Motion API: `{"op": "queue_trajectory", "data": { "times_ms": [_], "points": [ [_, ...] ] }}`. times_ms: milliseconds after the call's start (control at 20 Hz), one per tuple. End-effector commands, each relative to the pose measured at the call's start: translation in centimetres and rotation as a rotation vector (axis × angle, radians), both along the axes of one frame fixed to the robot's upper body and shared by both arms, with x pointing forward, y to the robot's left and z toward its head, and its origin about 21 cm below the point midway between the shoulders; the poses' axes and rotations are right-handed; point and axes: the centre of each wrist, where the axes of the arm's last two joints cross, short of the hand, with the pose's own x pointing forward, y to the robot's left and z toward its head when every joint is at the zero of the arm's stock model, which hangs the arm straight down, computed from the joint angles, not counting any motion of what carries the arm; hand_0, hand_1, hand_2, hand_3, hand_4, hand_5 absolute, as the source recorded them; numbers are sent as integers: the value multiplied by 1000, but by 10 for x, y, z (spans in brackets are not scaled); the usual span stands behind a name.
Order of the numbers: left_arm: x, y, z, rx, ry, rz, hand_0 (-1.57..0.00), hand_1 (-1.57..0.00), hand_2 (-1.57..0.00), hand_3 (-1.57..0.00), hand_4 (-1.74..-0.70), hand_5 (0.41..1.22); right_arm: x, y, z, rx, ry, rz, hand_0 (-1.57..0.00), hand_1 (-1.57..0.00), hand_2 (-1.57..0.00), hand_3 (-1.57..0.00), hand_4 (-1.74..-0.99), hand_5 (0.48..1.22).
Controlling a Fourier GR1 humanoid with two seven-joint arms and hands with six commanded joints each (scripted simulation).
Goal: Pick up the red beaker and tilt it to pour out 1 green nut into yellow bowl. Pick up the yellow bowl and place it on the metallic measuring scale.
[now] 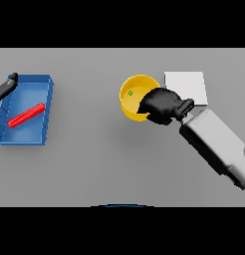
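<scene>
One robot hand point(162, 104) curled around yellow bowl point(133, 94) rim.

The right arm reaches in from the lower right, its hand point(162, 104) curled closed around the bowl point(133, 94) rim. The left hand point(6, 85) shows only at the far left edge.

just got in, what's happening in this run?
The right hand is closed on the near-right rim of the yellow bowl, which holds one green nut. The metallic measuring scale lies just right of the bowl, with nothing on it yet. At far left, the red beaker lies on its side in a blue tray, and the left hand shows at the tray's far-left corner.
</scene>
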Motion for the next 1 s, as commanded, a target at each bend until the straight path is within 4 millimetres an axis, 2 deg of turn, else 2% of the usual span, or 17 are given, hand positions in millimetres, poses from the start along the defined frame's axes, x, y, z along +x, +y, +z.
{"op": "queue_trajectory", "data": {
  "times_ms": [0, 150, 450, 800, 950],
  "points": [
    [3, -3, 3, -8, -10, -7, 1, 1, 1, 1, -714, 686, 0, -4, 2, 4, -7, -9, -1567, -1567, -1478, -1170, -1740, 1220],
    [2, -7, 4, -11, -4, -2, 1, 1, 1, 1, -720, 688, 1, -17, 8, 9, -20, -25, -1561, -1569, -1524, -1161, -1740, 1220],
    [1, -5, 3, -16, -3, 9, 1, 1, 1, 1, -730, 719, 19, -47, 16, 25, -92, -118, -1568, -1570, -1537, -1153, -1741, 1221],
    [-4, -10, 7, -19, 10, 22, 1, 1, 1, 1, -737, 738, 48, -87, 0, 19, -121, -255, -1570, -1571, -1549, -1147, -1741, 1221],
    [-5, -5, 7, 2, 23, 23, 1, 1, 1, 1, -722, 732, 57, -100, -7, 16, -117, -301, -1571, -1571, -1519, -1156, -1741, 1221]
  ]
}}
